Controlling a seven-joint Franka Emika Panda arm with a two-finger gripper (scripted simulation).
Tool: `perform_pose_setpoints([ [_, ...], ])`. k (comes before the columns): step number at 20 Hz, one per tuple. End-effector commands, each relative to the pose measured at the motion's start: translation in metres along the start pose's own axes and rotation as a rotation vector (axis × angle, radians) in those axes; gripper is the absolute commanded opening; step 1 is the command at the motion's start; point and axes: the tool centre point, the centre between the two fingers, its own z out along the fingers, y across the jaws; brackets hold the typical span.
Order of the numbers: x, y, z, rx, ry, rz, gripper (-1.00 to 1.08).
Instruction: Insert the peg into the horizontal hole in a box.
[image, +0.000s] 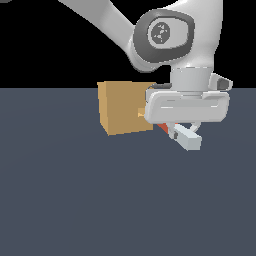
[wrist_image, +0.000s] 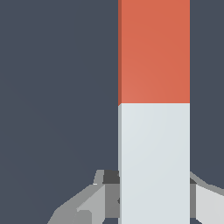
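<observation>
The hand (image: 176, 131) is clamped on the peg (image: 163, 128), whose red end pokes out toward the box (image: 126, 107) at about 9 o'clock. The hole (image: 141, 113) is small. If the peg stays tilted, it could bump the box wall and slip. The table (image: 75, 200) has lots of open room around.

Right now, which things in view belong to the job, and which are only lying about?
Job: peg, held in the tool; box; hole in its side.

Lying about: no loose thing in either view, only the floor.
</observation>
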Motion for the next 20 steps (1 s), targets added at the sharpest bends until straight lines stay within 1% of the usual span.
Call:
perform_pose_setpoints([
  [1,0.024,-0.001,-0.005,-0.003,0.000,-0.072,-1.00],
  [5,0.057,-0.006,-0.010,-0.002,0.000,-0.171,-1.00],
  [9,0.076,-0.011,-0.013,-0.002,0.000,-0.231,-1.00],
  [13,0.084,-0.014,-0.015,-0.002,0.001,-0.255,-1.00],
  [20,0.082,-0.014,-0.014,-0.002,0.001,-0.249,-1.00],
])
